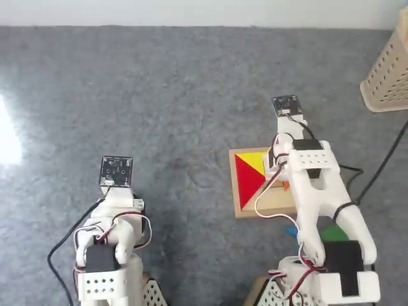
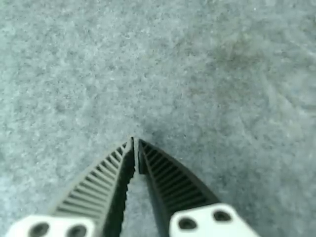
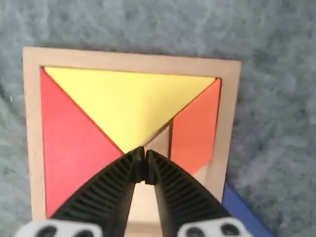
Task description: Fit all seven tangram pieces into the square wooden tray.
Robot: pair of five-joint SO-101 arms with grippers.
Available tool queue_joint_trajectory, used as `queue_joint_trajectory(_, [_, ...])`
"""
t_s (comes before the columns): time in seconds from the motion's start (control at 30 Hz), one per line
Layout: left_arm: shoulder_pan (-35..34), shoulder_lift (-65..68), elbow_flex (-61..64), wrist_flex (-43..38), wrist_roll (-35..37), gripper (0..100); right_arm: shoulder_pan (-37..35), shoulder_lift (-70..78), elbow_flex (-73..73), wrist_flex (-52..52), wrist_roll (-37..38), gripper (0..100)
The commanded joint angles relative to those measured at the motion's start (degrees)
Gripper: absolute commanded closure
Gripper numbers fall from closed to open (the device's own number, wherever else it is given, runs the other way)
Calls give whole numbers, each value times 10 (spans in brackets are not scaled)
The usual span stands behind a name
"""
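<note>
left gripper (image 2: 136, 143): mine, pinched closed, empty, over grey table (image 2: 222, 74) | blue piece (image 3: 242, 210), green piece (image 1: 331, 231): outside tray, near side | right gripper (image 3: 144, 154): closed, empty, above tray (image 3: 133, 58) | inside: red triangle (image 3: 69, 128) left, orange piece (image 3: 195, 128) right, yellow triangle (image 3: 131, 98) far

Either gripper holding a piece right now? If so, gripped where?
Nothing is held. The left gripper is shut on nothing over bare table. The right gripper is shut and empty too, tips over the tray by the point of the yellow triangle.
</note>
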Motion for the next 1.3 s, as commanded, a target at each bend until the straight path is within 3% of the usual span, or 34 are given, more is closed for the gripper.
queue_joint_trajectory(0.0, [-1,-10,-7,3,4,988,-6,14,-4,-26,10,986])
queue_joint_trajectory(0.73, [-1,-10,-7,3,4,988,-41,42,13,24,66,987])
queue_joint_trajectory(1.27, [-1,-10,-7,3,4,988,-41,-171,107,48,62,987])
